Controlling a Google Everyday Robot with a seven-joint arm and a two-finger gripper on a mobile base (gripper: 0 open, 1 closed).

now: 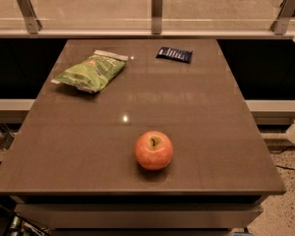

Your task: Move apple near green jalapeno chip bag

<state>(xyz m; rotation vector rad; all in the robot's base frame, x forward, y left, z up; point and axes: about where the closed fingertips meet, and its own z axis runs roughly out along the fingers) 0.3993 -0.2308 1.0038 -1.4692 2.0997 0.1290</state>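
Packet (174, 54) near bag (90, 71); jaws at right edge.

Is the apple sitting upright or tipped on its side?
Upright: the apple rests on the table with its stem dimple facing up. The gripper is just in view at the right edge, and nothing touches the apple.

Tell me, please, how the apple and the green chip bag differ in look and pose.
The apple is round and red-orange; the green chip bag is flat, crinkled and light green with white ends. The apple sits near the front edge of the brown table, stem dimple up; the bag lies at its far left. Both rest on it, well apart. The end effector is just in view at the right edge.
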